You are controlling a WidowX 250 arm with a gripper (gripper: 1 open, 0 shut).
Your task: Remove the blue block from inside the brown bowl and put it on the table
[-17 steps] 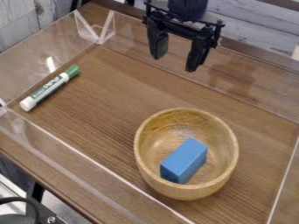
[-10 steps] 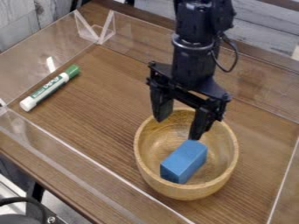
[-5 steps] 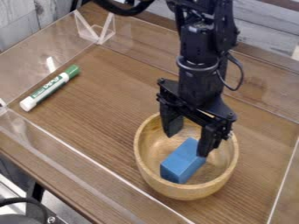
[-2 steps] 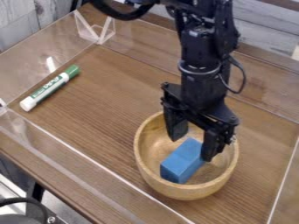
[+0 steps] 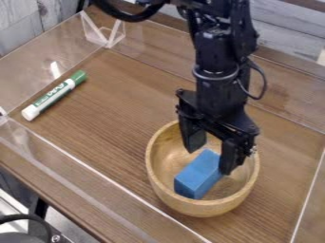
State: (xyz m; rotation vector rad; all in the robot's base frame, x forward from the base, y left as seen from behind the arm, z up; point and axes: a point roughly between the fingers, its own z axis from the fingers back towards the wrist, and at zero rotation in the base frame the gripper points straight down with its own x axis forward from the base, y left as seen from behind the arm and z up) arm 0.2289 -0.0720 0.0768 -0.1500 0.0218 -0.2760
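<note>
Nearest to me, in the lower left corner of my view, I can make out a loop of dark cable [image 5: 36, 224] near the table's edge. Right of centre, in the lower part of the frame, I have the brown bowl [image 5: 165, 186] on the table [image 5: 108, 142]. The blue block [image 5: 200, 175] is inside that bowl, lying tilted across its bottom toward the near side. My claw [image 5: 214, 148] is spread wide above the bowl, one finger over its left part and the other toward its right, with nothing pinched between them. The black arm [image 5: 216, 59] reaches down from the top of the frame. Off to the left I see a green-and-white marker [image 5: 55, 95] lying slantwise, and at the upper left stands a clear plastic piece [image 5: 105, 26].
</note>
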